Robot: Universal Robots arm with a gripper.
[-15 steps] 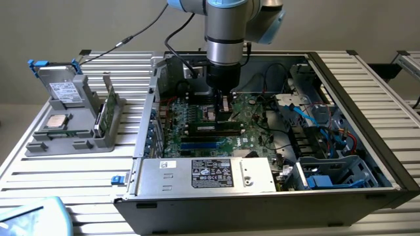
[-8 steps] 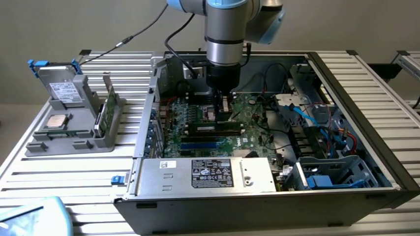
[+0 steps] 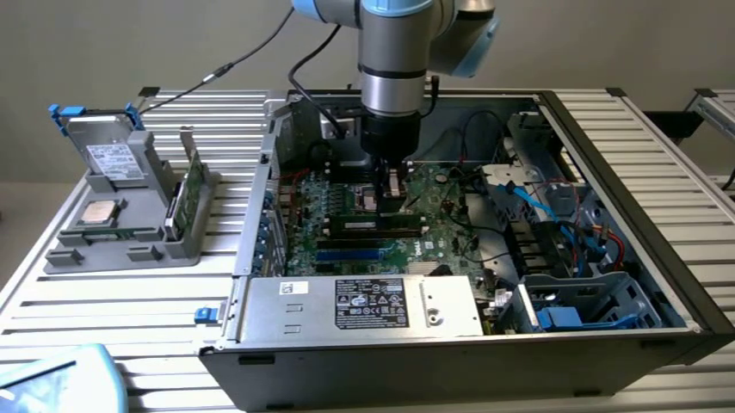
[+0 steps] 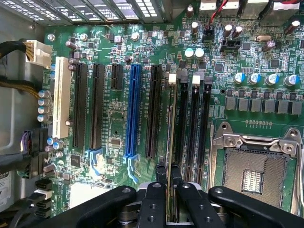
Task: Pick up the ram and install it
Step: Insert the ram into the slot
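Note:
My gripper (image 3: 393,200) reaches down inside the open computer case (image 3: 677,284), just over the green motherboard (image 3: 442,211). In the wrist view its two black fingers (image 4: 161,176) stand shut on the ram (image 4: 170,123), which shows edge-on as a thin strip. The strip runs along the memory slot closest to the long black expansion slots, ending near a white latch (image 4: 172,78). Beside it lie the other memory slots (image 4: 195,123), with nothing in them. Whether the ram touches its slot I cannot tell.
The bare CPU socket (image 4: 251,175) lies beside the memory slots, and a blue expansion slot (image 4: 134,109) lies on their other side. At the exterior view's left a grey holder (image 3: 126,228) carries a silver CPU (image 3: 101,211), an expansion card (image 3: 189,194) and a drive (image 3: 112,159). The power supply (image 3: 356,305) sits at the front; blue and black cables (image 3: 552,202) lie right.

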